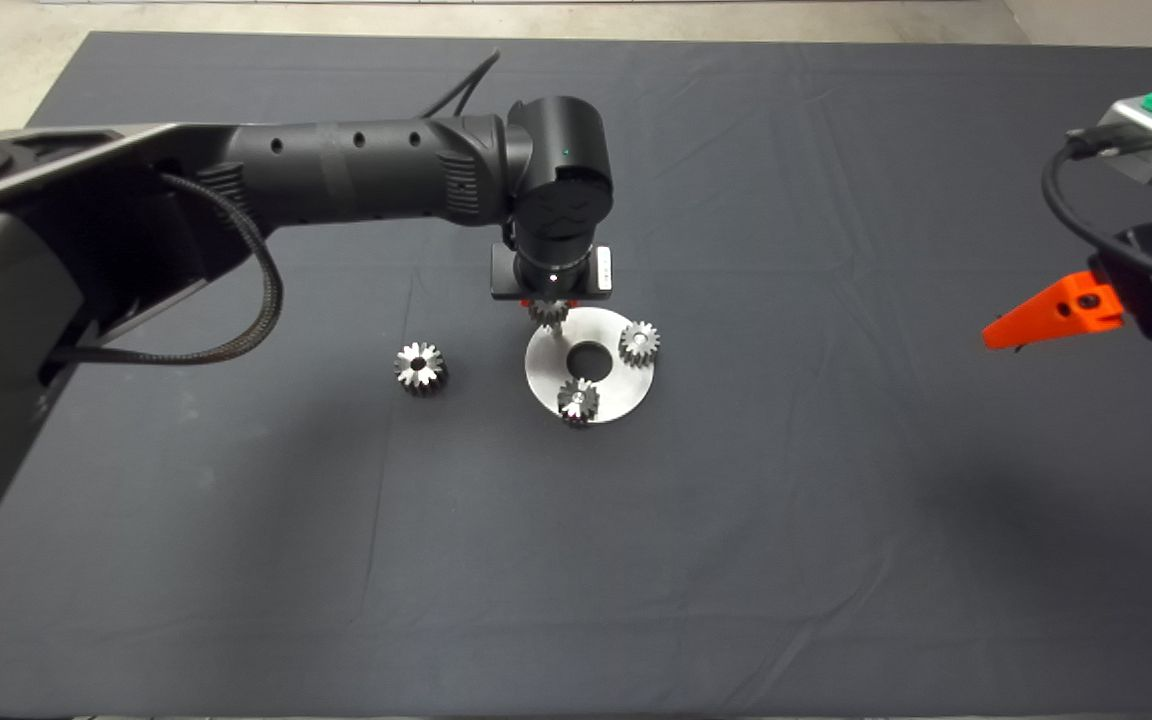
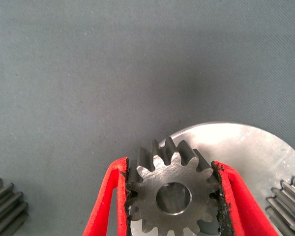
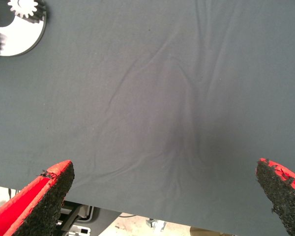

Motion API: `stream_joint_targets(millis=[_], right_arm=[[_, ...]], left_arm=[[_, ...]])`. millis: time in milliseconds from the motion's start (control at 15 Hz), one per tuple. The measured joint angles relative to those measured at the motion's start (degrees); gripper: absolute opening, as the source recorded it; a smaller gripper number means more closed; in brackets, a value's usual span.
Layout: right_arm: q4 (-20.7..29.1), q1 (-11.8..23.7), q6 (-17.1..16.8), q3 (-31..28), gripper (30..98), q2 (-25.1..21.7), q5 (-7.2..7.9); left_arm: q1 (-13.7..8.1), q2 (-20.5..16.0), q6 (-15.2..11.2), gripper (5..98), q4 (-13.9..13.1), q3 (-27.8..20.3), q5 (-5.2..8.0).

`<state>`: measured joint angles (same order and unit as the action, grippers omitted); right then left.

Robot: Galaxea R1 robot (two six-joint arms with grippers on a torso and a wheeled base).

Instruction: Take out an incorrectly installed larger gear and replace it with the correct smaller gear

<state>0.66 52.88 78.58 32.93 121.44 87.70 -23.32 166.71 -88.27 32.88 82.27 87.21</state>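
Two small fine-toothed steel gears (image 1: 639,343) (image 1: 578,399) crowd the round silver plate's (image 1: 548,377) near and right rim, and the left tool (image 1: 548,312) blocks its far edge. The coarse-toothed larger steel gear (image 1: 421,367) stands apart leftward; elsewhere the dark-matted tabletop (image 1: 786,520) lies open

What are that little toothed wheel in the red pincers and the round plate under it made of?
The small fine-toothed grey gear, clamped by the left end effector, looks like bare steel: dull grey sheen, machined teeth. The flat round disc with a centre hole seems brushed metal, paler and matte, perhaps aluminium or steel. The black pads look like rough, crumbly rubber or foam.
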Motion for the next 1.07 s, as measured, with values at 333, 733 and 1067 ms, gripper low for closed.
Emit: stream_joint_targets(millis=[333, 733, 1067], right_arm=[[0.00, 0.00, -0.36, 0.32, 97.7, 0.01, 0.01], [0.00, 0.00, -0.53, 0.61, 97.7, 0.21, 0.00], [0.00, 0.00, -0.54, 0.63, 97.7, 0.52, 0.00]], left_arm=[[0.78, 0.11, -1.09, 27.5, 0.20, -1.05, 0.11], [0.80, 0.13, -1.06, 25.4, 0.24, -1.05, 0.11], [0.82, 0.16, -0.46, 25.0, 0.22, -0.86, 0.11]])
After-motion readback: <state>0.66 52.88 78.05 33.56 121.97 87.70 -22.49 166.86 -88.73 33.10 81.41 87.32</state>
